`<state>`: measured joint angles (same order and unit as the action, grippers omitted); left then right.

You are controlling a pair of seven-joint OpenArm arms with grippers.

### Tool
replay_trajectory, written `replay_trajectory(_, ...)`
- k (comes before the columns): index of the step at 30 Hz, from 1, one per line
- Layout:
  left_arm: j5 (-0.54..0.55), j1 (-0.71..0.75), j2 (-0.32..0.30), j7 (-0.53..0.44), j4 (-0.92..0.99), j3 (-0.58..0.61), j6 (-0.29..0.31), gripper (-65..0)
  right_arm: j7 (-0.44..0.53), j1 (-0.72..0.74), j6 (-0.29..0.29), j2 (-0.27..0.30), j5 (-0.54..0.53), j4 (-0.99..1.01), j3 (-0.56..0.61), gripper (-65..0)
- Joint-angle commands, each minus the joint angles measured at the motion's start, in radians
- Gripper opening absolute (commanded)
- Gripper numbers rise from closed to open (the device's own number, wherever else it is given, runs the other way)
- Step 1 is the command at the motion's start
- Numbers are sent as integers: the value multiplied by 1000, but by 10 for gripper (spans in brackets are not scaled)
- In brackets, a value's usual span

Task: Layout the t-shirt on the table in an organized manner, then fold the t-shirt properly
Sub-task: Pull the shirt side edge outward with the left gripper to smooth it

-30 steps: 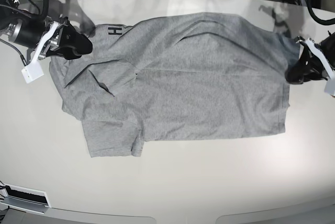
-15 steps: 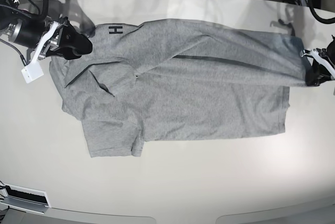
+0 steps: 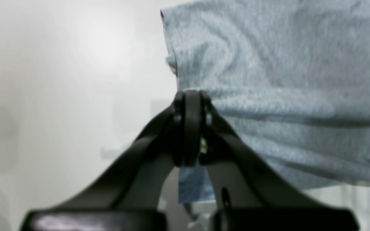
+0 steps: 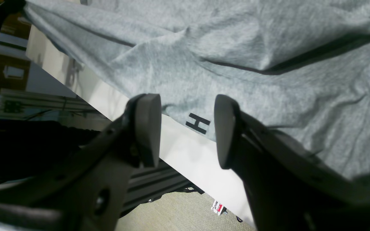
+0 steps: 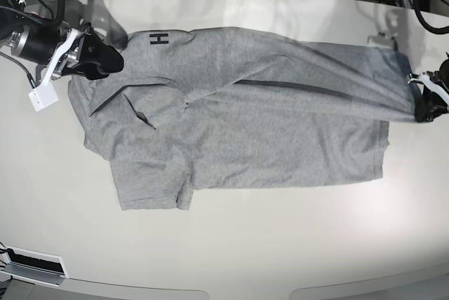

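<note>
The table (image 5: 224,244), glossy and off-white, fills almost the whole base view. The t-shirt (image 5: 238,139), heather grey, lies spread across its middle and far half, with its length running from side to side of that view. One sleeve lies flat at the near-left corner of the cloth, and a black letter H (image 5: 158,38) shows at the far-left edge. A raised fold runs from the shirt's middle out to its far-right corner, which is drawn taut toward the table's right edge.

At that corner sits the left gripper (image 5: 423,112); its wrist view shows the black jaws pressed together with a strip of grey cloth pinched between them, and the rest of the shirt stretches away ahead and to the right.

The right gripper (image 5: 105,62) hovers well above the shirt's far-left part, just beside the H. Its wrist view shows its fingers (image 4: 148,128) spread apart with nothing between them, the shirt lying beyond and beneath.
</note>
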<state>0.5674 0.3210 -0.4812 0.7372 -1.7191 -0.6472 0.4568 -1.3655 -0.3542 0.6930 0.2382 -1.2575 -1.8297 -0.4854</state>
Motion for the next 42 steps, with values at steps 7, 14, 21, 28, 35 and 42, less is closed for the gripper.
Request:
replay_trajectory(7,56,-65,-39,-23,66,-7,6,-422,18,5,5,14,-29,-17,-5,-367)
replay_trajectory(14,80,-91,-113,73,77,-8,-41,-299,18,17,5,14,-29,-17,-6,-367)
replay_trajectory(21,70,-77,-126,181,158,-8,-101,-354,18,38,5,14,-29,-17,-5,-367)
replay_trajectory(28,111,-78,-129,167,456,-8,34,-349,14,38,5,14,-29,-17,-6,-367)
replay_trajectory(35,171,-90,-129,92,620,-8,211,-349,14,38,5,14,-29,-17,-6,-367)
replay_trajectory(42,192,-89,-131,64,622,8,241,-349,14,38,5,14,-29,-17,-6,-367)
